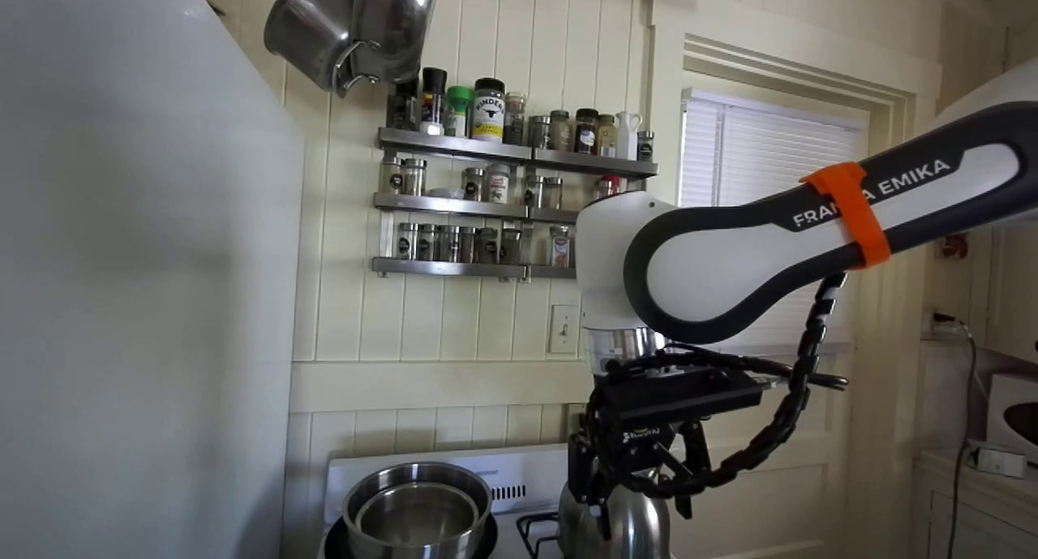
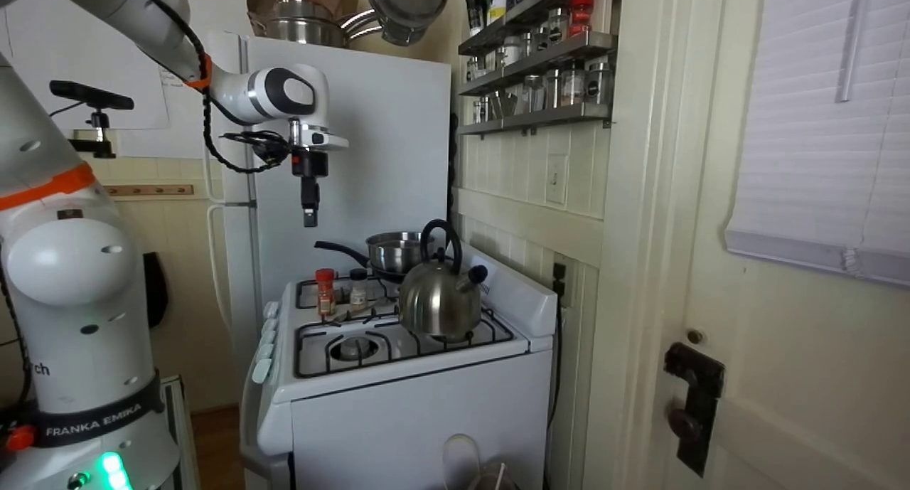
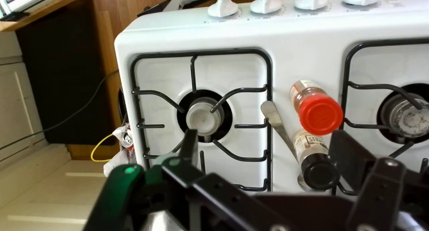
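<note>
My gripper is open with nothing between its fingers; it shows in the wrist view (image 3: 266, 140) and in both exterior views (image 1: 645, 510) (image 2: 310, 220). It points down, high above the stove. Below it stand a red-capped spice jar (image 3: 320, 113) (image 2: 325, 291) and a black-capped spice jar (image 3: 320, 170) (image 2: 357, 289), close together between the grates. In the wrist view the black-capped jar appears beside the right finger. A metal utensil (image 3: 276, 120) lies beside the jars, partly hidden by the black-capped one. A steel kettle (image 2: 441, 301) (image 1: 628, 522) sits on a back burner.
The white stove (image 2: 419, 405) has black grates (image 3: 201, 51) and front knobs (image 3: 266, 3). A pan (image 2: 394, 252) with steel bowls (image 1: 418, 510) is at the back. The refrigerator (image 2: 355, 134), spice shelves (image 1: 454, 206) and hanging pots (image 1: 349, 32) surround it. A door (image 2: 782, 376) stands beyond.
</note>
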`<state>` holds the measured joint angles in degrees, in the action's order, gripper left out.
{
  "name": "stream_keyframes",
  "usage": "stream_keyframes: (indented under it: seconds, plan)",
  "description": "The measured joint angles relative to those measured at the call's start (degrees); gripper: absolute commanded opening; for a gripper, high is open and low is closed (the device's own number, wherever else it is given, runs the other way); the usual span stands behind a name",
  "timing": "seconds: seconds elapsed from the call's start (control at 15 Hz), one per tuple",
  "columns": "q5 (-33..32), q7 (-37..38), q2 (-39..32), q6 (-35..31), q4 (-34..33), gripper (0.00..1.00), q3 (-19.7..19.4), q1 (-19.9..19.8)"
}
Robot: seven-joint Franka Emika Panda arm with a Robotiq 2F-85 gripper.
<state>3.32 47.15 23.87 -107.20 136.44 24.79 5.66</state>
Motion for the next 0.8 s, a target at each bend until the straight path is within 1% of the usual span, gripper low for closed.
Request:
stream_keyframes:
  seconds: [0.13, 0.27, 0.53, 0.73, 0.8]
  plan:
    - [-0.3, 0.2, -0.1, 0.0, -0.1, 1.00, 0.0, 0.2]
    - [-1.8, 3.1, -1.1, -2.0, -0.3, 1.00, 1.2, 1.0]
    - [-7.6, 15.1, -5.6, -8.6, -2.2, 1.00, 6.3, 2.8]
    - [-10.0, 24.7, -8.2, -10.9, -2.6, 1.00, 8.1, 4.3]
    - [-10.7, 26.3, -8.8, -12.7, -2.3, 1.00, 8.4, 5.0]
